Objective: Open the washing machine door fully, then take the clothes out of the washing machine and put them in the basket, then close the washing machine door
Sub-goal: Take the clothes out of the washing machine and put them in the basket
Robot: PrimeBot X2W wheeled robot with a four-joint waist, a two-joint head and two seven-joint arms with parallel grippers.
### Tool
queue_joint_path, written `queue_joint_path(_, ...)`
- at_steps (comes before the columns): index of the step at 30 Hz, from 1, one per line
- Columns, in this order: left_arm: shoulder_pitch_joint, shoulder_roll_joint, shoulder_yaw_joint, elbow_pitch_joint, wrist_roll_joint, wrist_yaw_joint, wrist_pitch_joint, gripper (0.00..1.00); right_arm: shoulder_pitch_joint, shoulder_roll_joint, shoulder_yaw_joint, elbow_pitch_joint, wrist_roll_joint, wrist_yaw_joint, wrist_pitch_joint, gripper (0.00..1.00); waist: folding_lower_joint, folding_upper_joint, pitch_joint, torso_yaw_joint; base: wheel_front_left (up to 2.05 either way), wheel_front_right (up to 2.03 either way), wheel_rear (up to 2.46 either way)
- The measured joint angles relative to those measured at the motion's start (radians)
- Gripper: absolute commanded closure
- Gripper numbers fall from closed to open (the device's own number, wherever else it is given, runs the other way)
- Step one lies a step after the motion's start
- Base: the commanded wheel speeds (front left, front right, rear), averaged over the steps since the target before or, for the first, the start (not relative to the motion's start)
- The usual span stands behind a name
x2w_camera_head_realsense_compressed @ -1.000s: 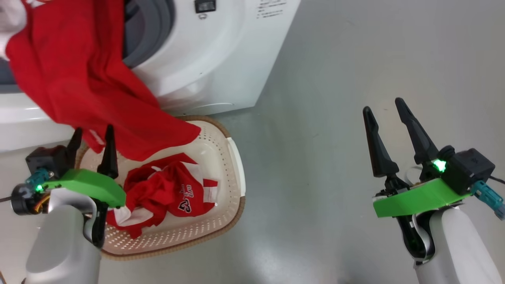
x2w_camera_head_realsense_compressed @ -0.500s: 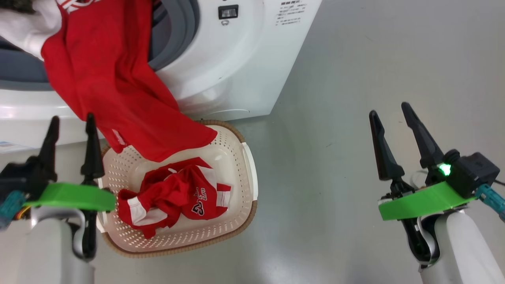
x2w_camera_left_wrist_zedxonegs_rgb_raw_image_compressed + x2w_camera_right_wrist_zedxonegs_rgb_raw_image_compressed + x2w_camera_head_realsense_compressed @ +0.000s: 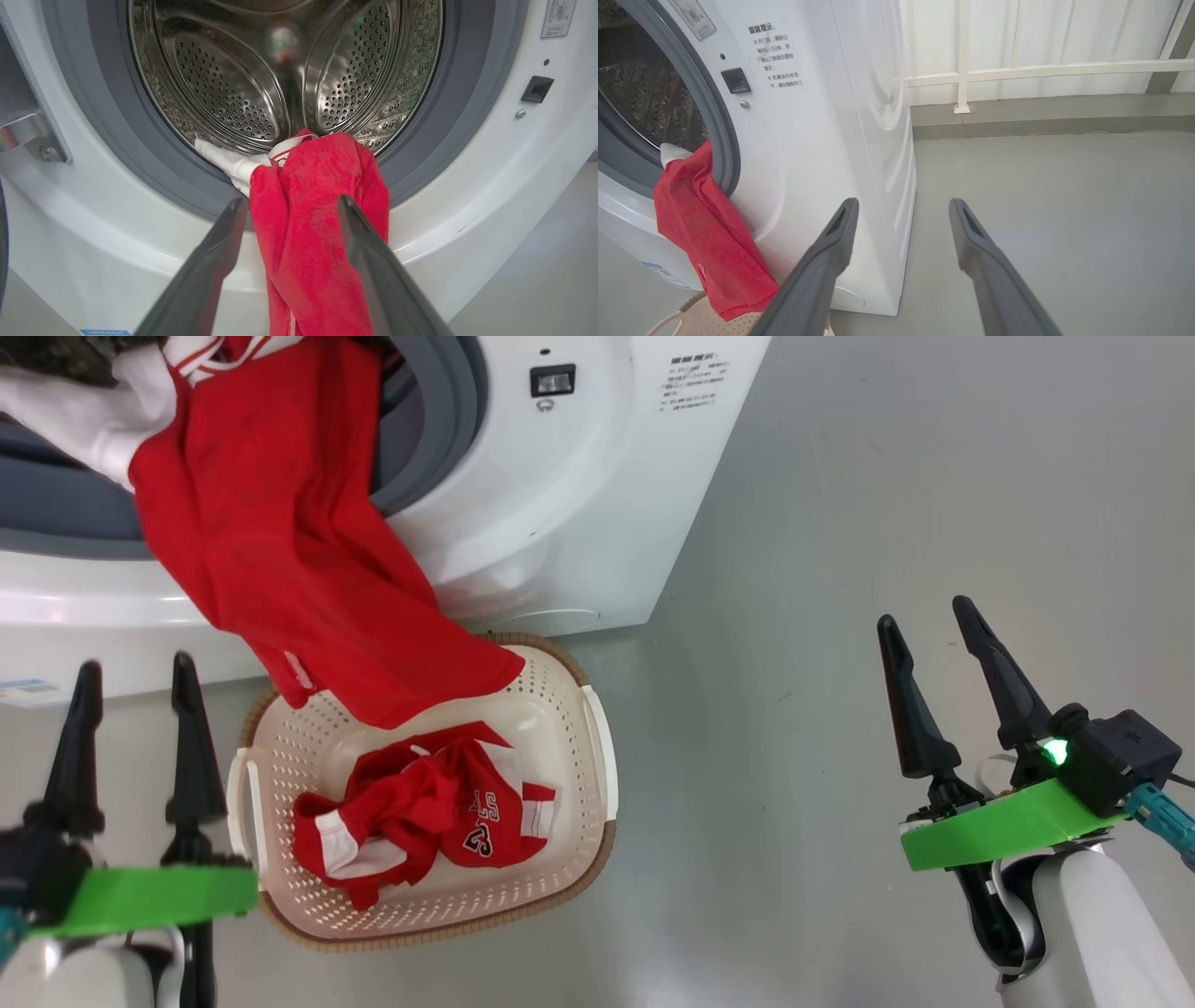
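The washing machine [image 3: 560,504] stands with its mouth uncovered; of the washing machine door I see just the metal hinge [image 3: 28,135]. A long red garment [image 3: 299,579] of the clothes hangs from the drum [image 3: 233,93] over the gasket, its end over the basket [image 3: 597,747]. A white piece [image 3: 229,163] lies beside it on the drum lip. Another red garment [image 3: 429,803] with black lettering lies crumpled in the basket. My left gripper [image 3: 134,663] is open and empty, left of the basket, facing the hanging garment [image 3: 317,186]. My right gripper [image 3: 923,611] is open over bare floor.
Grey floor [image 3: 840,523] spreads to the right of the machine. A white railing and a low kerb [image 3: 1041,74] run behind it. A blue label [image 3: 28,691] sits low on the machine front. The basket [image 3: 691,317] touches the machine's base.
The head view has shifted. My left gripper has drawn back to the left and away from the hanging red garment, still open. The clothes and the right gripper have stayed put.
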State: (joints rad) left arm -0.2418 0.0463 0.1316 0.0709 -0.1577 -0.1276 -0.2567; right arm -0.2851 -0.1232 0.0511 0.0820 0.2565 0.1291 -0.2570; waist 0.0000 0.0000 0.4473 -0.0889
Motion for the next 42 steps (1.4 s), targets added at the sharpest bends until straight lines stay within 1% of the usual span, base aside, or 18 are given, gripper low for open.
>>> queue_joint_path(8,0.092,-0.01,0.007,-0.068,0.004,0.0,0.0,0.0,0.0,-0.002,0.0,0.002,0.0,0.0,0.0,0.0,0.0,0.0,-0.019,-0.002,0.0,0.0,0.0)
queue_joint_path(14,0.094,-0.011,-0.008,-0.066,-0.003,0.001,0.0,0.0,0.001,-0.003,-0.001,0.001,0.0,0.0,0.0,0.0,0.0,0.0,-0.019,0.005,0.0,0.0,0.0)
queue_joint_path(20,0.065,-0.012,-0.05,0.008,-0.001,0.001,0.0,0.0,0.001,-0.003,-0.005,0.0,0.0,0.0,0.0,0.0,0.0,0.0,-0.012,0.015,0.0,0.0,0.0)
queue_joint_path(25,-0.038,-0.01,-0.089,0.107,-0.003,0.001,0.004,0.0,0.002,-0.004,-0.005,0.0,0.0,0.0,0.0,0.0,0.0,0.0,-0.008,0.024,0.0,0.0,0.0)
queue_joint_path(27,-0.09,0.002,-0.108,0.135,-0.002,0.001,0.02,0.0,0.002,-0.004,-0.005,0.0,0.0,0.0,0.0,0.0,0.0,0.0,-0.006,0.025,0.0,0.0,0.0)
queue_joint_path(30,-0.173,0.025,-0.129,0.171,-0.002,0.001,0.066,0.0,0.002,-0.005,-0.004,0.0,0.0,0.0,0.0,0.0,0.0,0.0,-0.004,0.027,0.0,0.0,0.0)
queue_joint_path(35,-0.303,0.048,-0.164,0.22,-0.002,0.001,0.17,0.0,0.002,-0.004,0.001,0.0,0.0,0.0,0.0,0.0,0.0,0.0,0.007,0.022,0.0,0.0,0.0)
queue_joint_path(42,-0.484,0.071,-0.224,0.323,-0.012,0.0,0.349,0.0,0.0,-0.003,0.003,-0.002,-0.002,0.0,0.0,0.0,0.0,0.0,0.027,0.016,0.0,0.0,0.0)
